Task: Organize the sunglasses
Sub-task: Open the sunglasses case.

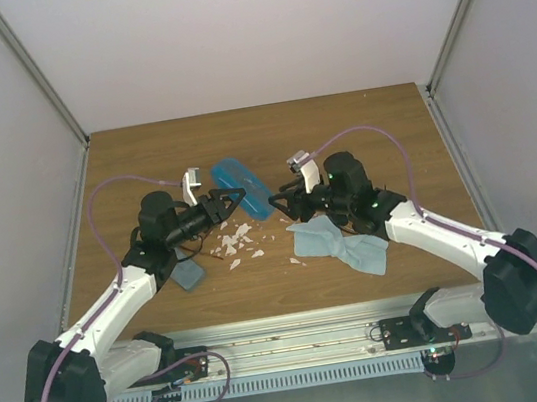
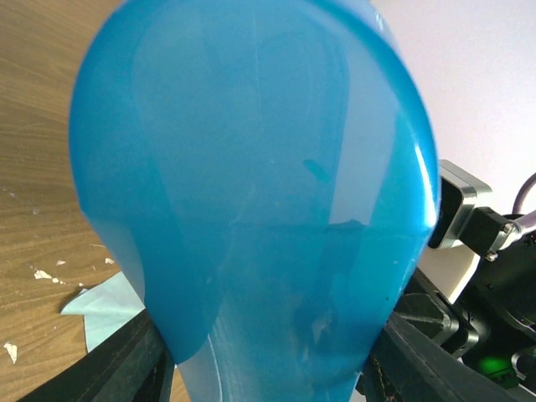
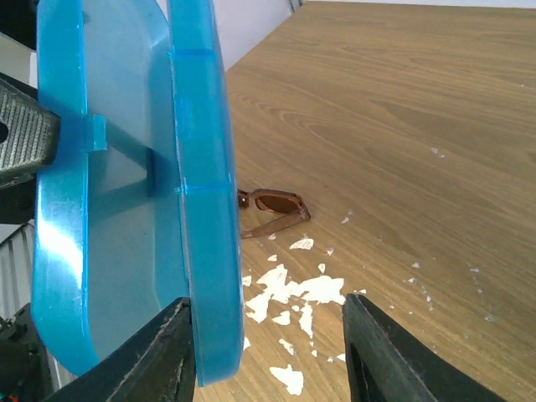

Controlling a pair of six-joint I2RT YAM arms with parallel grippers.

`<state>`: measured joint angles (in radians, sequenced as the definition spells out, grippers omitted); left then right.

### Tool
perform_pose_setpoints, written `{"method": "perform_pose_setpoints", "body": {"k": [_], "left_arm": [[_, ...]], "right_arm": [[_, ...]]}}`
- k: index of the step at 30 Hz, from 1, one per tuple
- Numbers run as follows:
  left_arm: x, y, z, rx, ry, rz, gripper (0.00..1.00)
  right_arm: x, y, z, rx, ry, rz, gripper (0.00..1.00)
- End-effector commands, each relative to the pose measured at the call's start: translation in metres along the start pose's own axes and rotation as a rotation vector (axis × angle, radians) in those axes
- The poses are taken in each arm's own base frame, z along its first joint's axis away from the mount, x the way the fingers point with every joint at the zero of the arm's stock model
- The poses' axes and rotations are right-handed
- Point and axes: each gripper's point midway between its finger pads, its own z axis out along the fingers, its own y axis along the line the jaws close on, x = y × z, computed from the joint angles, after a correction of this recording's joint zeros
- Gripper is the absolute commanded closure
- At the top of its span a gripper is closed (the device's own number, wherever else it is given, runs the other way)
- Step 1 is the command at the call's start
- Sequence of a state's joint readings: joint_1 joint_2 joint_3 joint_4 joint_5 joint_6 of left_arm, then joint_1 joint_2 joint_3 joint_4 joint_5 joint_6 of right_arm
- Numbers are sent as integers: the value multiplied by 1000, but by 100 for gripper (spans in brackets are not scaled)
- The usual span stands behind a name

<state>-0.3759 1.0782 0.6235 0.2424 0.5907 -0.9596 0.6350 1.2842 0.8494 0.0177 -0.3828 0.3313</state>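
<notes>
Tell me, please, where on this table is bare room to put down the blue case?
Bare wood lies along the far edge of the table and in the near strip before the metal rail. The middle is crowded: blue case, white scraps, light blue cloth and reddish-brown sunglasses.

The left arm [image 1: 112,305] and the right arm [image 1: 445,230] are each showing white shells along their long links, with bulky black housings [image 1: 518,280] bulging at the joints. A thin lilac cable [image 1: 97,201] is looping alongside each arm, and a small white-and-grey camera block [image 1: 192,184] is sitting on each wrist. The left tool [image 1: 236,202] and the right tool [image 1: 279,202] are ending in matt black fingers [image 3: 159,360] with finely ridged faces. A green light [image 1: 373,205] is glowing on the right arm's black wrist section.
</notes>
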Motion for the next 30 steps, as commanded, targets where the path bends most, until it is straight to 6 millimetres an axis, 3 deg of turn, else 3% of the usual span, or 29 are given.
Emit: {"method": "perform_pose_setpoints", "body": {"k": [1, 9, 14, 19, 30], "left_arm": [[-5, -19, -1, 66, -11, 28, 49], [-4, -16, -1, 59, -8, 25, 49], [-4, -11, -1, 41, -15, 23, 46], [-1, 21, -4, -103, -38, -67, 23], [13, 76, -12, -299, -54, -170, 24]], "right_arm": [[2, 3, 5, -28, -10, -19, 55], [5, 33, 10, -221, 16, -32, 75], [3, 25, 11, -172, 12, -32, 93], [-9, 23, 2, -123, -18, -88, 95], [-31, 10, -18, -20, -73, -103, 95]]}}
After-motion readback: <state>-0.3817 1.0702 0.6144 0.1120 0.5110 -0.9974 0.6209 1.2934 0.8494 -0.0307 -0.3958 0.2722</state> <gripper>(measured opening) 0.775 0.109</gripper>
